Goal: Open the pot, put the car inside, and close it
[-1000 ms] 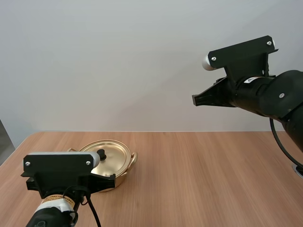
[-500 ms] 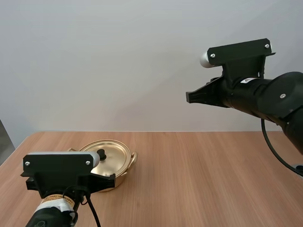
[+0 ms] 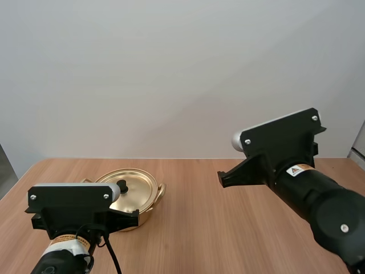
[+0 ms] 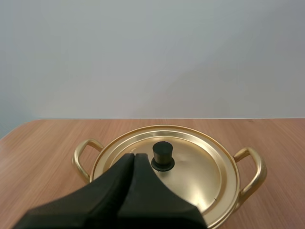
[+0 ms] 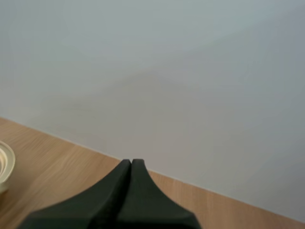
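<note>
Hiding near rim of pot [image 4: 259,164] — left fingers [image 4: 121,191], clenched, empty; right fingers [image 5: 116,200] clenched too, above table [image 5: 57,167]; lid [image 4: 200,167] on.

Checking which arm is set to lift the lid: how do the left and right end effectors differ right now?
The left end effector sits at the pot, tips just short of the knob on the lid; the right end effector hangs over bare table, well away from the pot. The left faces the lid; the right faces the wall, the pot off to its side. Both are shut on nothing.

One pot [image 3: 146,216], one lid [image 4: 193,167]
</note>
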You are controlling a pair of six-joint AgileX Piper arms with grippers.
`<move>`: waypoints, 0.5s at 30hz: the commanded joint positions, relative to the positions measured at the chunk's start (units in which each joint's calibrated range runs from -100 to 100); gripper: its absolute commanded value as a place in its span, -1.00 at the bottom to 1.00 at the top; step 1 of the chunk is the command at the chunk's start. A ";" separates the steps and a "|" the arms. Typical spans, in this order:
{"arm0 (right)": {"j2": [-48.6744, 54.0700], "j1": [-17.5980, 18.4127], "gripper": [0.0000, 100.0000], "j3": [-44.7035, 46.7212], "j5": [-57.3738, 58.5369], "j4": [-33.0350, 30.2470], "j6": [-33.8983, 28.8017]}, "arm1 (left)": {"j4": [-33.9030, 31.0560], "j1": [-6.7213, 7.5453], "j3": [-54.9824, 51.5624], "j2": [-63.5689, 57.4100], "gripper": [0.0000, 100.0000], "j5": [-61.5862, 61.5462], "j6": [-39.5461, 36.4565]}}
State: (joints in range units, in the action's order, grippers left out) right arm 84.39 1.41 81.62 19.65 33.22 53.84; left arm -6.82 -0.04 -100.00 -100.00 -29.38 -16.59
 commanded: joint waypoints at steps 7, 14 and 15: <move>8.30 -0.34 -1.00 2.04 -5.34 1.24 -0.14 | 0.05 0.01 0.00 0.00 -1.00 -0.07 -0.05; 9.12 -0.78 -1.00 2.33 18.60 1.65 -0.14 | 0.05 0.01 0.00 0.00 -1.00 -0.07 -0.05; 9.30 -0.78 -1.00 2.61 20.06 1.10 -0.27 | 0.05 0.01 0.00 0.00 -1.00 -0.07 -0.05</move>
State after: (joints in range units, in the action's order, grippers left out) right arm 93.55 0.66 84.10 27.18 34.83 53.70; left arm -6.82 -0.04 -100.00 -100.00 -29.38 -16.59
